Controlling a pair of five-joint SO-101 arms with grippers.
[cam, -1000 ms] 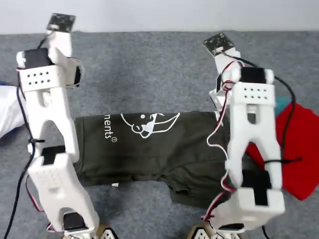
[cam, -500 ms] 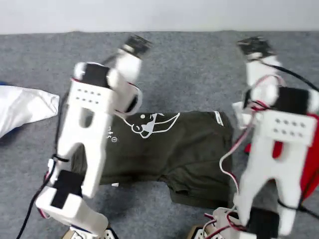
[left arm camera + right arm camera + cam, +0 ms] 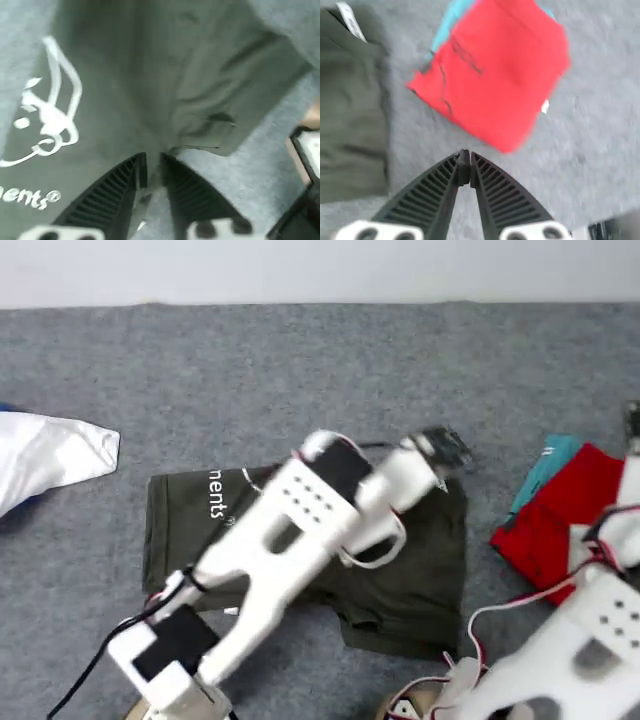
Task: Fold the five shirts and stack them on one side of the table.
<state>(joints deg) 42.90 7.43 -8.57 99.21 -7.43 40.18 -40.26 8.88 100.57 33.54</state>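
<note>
A dark green shirt (image 3: 200,530) with white print lies spread and partly folded in the middle of the table. My left arm (image 3: 300,510) stretches slantwise across it. The left gripper (image 3: 152,162) hovers over the green shirt (image 3: 150,75) near its hem, the jaws almost together with nothing between them. A folded red shirt (image 3: 555,525) rests on a teal one (image 3: 540,470) at the right. My right gripper (image 3: 465,157) is shut and empty over bare carpet, just short of the red shirt (image 3: 495,75). A white shirt (image 3: 50,455) lies crumpled at the left edge.
Grey carpet (image 3: 300,370) covers the table, with open room along the far side. The right arm (image 3: 590,630) rises from the near right corner. A bit of blue cloth (image 3: 5,410) peeks in at the left edge.
The left arm has swung from the left side across the green shirt toward the right. The right arm has swung right, over toward the red shirt. The white shirt is now uncovered.
</note>
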